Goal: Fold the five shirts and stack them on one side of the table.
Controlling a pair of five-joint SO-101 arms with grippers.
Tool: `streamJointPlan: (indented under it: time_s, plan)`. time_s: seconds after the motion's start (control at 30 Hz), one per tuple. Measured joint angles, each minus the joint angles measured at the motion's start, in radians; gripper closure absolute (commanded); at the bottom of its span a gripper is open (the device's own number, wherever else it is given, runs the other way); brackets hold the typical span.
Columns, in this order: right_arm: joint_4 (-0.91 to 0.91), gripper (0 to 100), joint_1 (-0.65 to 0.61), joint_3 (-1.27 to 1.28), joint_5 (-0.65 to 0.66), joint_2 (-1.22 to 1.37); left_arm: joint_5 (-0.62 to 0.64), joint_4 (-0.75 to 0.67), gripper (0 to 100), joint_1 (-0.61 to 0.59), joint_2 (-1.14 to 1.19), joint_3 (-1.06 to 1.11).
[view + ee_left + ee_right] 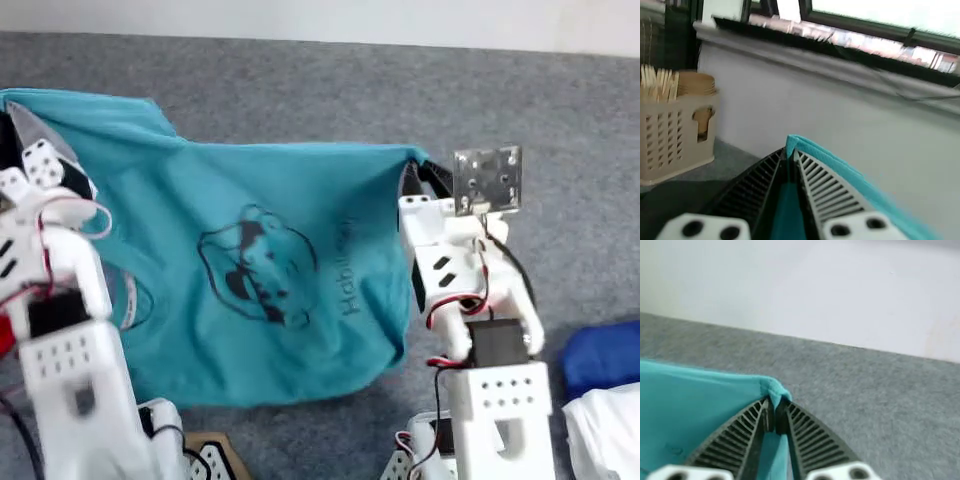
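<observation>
**Item 1: teal shirt**. It is held spread above the middle of the grey table, printed side up. Its far edge is pinched at both ends.

**Item 2: left gripper**. The jaws are closed on a fold of teal cloth at the shirt's far left corner. Whether that fold is a sleeve or a hem we cannot tell, as the corner sits at the edge of the high view.

**Item 3: right gripper**. The jaws are pressed together on the shirt's far right corner, and the cloth bunches just at their tips. The body of the shirt spreads away to the left and near side of this gripper.

**Item 4: remaining stock.** A blue shirt and a white shirt sit bunched at the near right, well apart from the teal one.

**Item 5: sundries.** A slatted basket of wooden utensils stands by the wall to the far left.

**Handling note.** We judge the step in hand to be spreading the shirt flat.
- We would lower the held edge towards the table with both arms level and in step.
- We would keep the edge taut so the print does not wrinkle.
- We would lay it down square before either grip lets go.
</observation>
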Motion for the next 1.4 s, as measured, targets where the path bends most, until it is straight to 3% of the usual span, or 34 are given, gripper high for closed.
streamJointPlan:
  time_s: [0.1, 0.23, 0.37, 0.47, 0.57, 0.8, 1.03, 1.2, 1.4]
  plan:
    - [-0.199, 99.1, 0.0, 0.143, 0.0, 0.0, 0.0, -0.107, 99, 0.0, 0.175, -0.009]
    - [-0.399, 99.1, 0.0, 0.258, 0.038, 0.008, 0.002, -0.144, 98, 0.0, 0.365, -0.107]
    - [-0.494, 98.4, 0.002, 0.265, 0.066, 0.086, 0.002, -0.147, 83, 0.02, 0.453, -0.173]
    - [-0.535, 91.9, 0.028, 0.265, 0.069, 0.147, 0.0, -0.069, 68, 0.041, 0.456, -0.204]
    - [-0.534, 84.9, 0.029, 0.265, 0.069, 0.176, 0.014, 0.103, 61, 0.061, 0.465, -0.265]
    - [-0.327, 84.6, 0.061, 0.173, 0.069, 0.178, 0.098, 0.436, 65, 0.049, 0.47, -0.408]
    - [0.066, 84.6, 0.08, -0.008, 0.069, 0.163, 0.101, 0.733, 67, 0.051, 0.367, -0.456]
    - [0.305, 84.6, 0.064, 0.009, 0.069, -0.054, 0.101, 0.957, 67, 0.13, 0.109, -0.336]
    - [0.466, 84.7, 0.052, 0.201, 0.069, -0.405, 0.018, 1.091, 67, 0.19, -0.198, -0.077]
